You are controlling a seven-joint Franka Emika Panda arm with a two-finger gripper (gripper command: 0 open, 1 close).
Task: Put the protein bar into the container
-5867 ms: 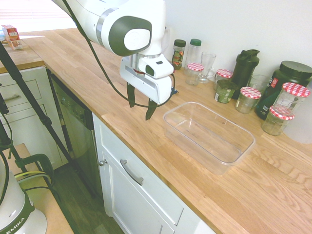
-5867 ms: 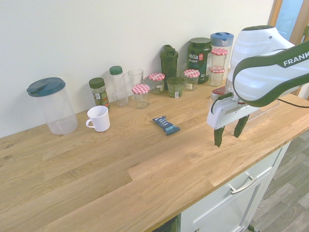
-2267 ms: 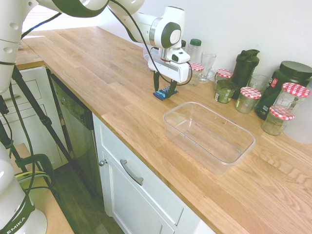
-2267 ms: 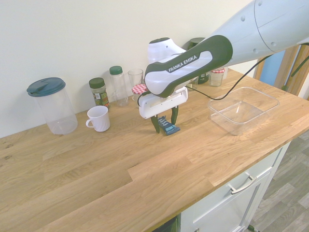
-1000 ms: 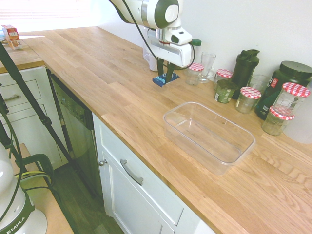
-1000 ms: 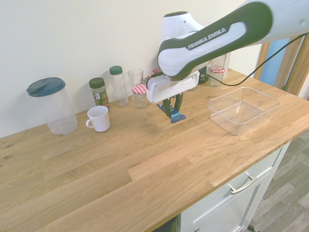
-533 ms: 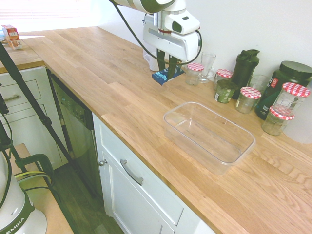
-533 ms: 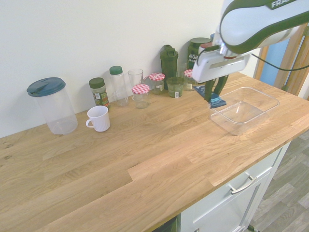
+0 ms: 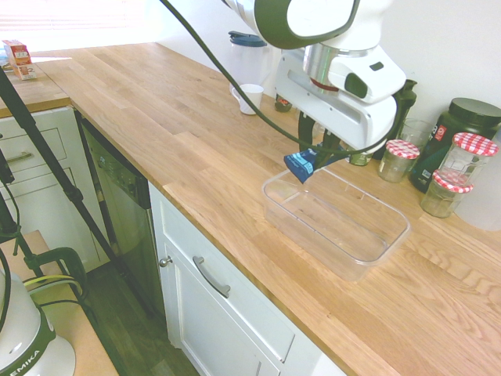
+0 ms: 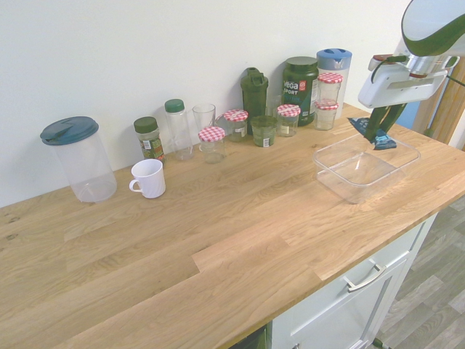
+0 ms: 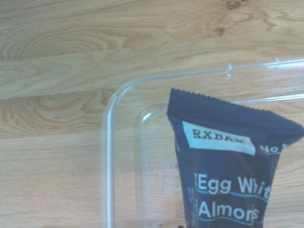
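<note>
My gripper (image 9: 315,155) is shut on the protein bar (image 9: 300,166), a dark blue wrapper with white print, and holds it in the air. It hangs over one corner of the clear plastic container (image 9: 337,221), just above the rim. From the other side, the gripper (image 10: 378,133) and the bar (image 10: 375,137) hover over the container (image 10: 367,164) near its far end. Close up, the bar (image 11: 228,175) fills the lower right of the wrist view, with the container's rounded corner (image 11: 110,156) beneath it.
Jars with red-checkered lids (image 9: 401,157), a dark shaker (image 9: 394,106), a green tub (image 9: 462,125) and glasses line the wall behind the container. A white mug (image 10: 149,178) and a lidded clear pitcher (image 10: 78,158) stand farther along the wooden counter (image 10: 218,240).
The arm has carried the bar sideways from the jars to above the container's corner, after lifting it off the counter.
</note>
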